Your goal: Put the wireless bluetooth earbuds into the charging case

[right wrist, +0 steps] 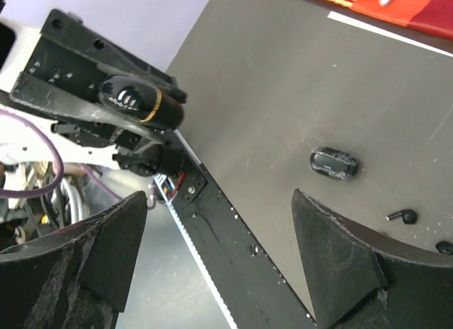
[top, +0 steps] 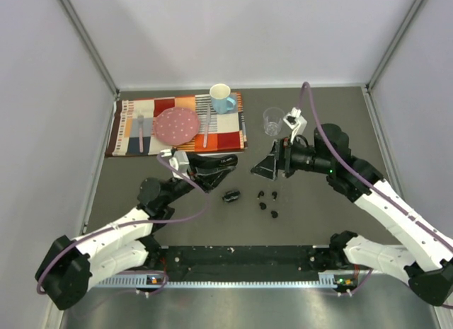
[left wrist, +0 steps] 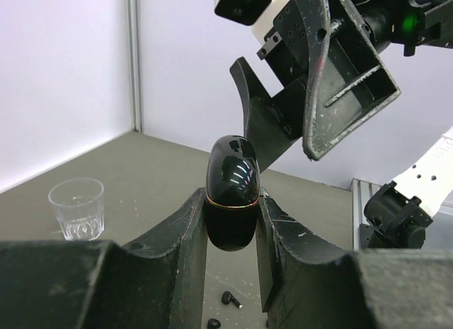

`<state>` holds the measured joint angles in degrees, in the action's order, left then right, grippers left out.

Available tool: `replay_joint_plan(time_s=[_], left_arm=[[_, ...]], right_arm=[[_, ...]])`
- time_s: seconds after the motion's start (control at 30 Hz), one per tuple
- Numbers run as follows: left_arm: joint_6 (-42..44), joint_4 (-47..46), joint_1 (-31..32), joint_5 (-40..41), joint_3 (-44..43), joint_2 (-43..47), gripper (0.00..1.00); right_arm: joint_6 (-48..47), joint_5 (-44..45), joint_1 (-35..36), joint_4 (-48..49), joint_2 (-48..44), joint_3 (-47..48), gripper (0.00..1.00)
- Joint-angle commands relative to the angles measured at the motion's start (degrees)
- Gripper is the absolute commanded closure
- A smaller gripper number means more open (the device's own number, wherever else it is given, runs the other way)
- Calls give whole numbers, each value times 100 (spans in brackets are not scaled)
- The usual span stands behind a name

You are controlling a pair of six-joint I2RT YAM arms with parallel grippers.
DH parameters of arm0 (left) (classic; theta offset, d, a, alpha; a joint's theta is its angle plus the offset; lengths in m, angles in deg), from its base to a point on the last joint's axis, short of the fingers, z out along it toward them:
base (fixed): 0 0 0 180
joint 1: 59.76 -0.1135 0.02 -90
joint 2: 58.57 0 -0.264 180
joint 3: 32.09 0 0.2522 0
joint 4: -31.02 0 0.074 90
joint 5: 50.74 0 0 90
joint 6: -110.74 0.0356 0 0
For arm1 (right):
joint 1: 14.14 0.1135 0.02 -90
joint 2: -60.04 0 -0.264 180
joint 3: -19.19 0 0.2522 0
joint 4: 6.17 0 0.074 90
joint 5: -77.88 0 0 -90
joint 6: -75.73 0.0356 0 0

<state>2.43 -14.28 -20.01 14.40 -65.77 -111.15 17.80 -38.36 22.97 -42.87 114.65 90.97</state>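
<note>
Above the middle of the desk, left end effector is clamped on a charging case. Case is glossy black, oval, with a thin gold seam round its waist; lid closed. It sticks out roughly level from between the two fingers, outer half clear of them, off the surface.

Right end effector faces it from close by, fingers spread wide, nothing between them. No contact with the case.

On the desk below and between the two arms: a second case, also black and oval, lying flat. Just to its right, four earbuds in a loose cluster, each tiny and black, all resting on the surface and apart from one another. None sits in either case. Left wrist view catches two of them low in frame, under the held case.

Far side of the desk: patchwork placemat carrying a pink plate and, at its far right corner, a blue-and-white mug. Clear glass stands upright to the right of the placemat, near the right arm's wrist, well apart from the earbuds.
</note>
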Motion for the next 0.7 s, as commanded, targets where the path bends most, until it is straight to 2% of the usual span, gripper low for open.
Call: replay_joint_plan(time_s=[0.0,0.3,0.43,0.67], left_arm=[[-51,-518,-11,-185,15,-86,100],[169,-290,-2,-774,-187,-253,100],[73,-412,-2,-1169,-284,-446,100],[-24,-544,7,-1407,-354,-543,100]], right_arm=[[-421,-188,297,-62,190,500,18],[-290,-13,491,158,436,579,18],[-219,40,500,263,524,614,19],[-132,356,500,290,682,676,21]])
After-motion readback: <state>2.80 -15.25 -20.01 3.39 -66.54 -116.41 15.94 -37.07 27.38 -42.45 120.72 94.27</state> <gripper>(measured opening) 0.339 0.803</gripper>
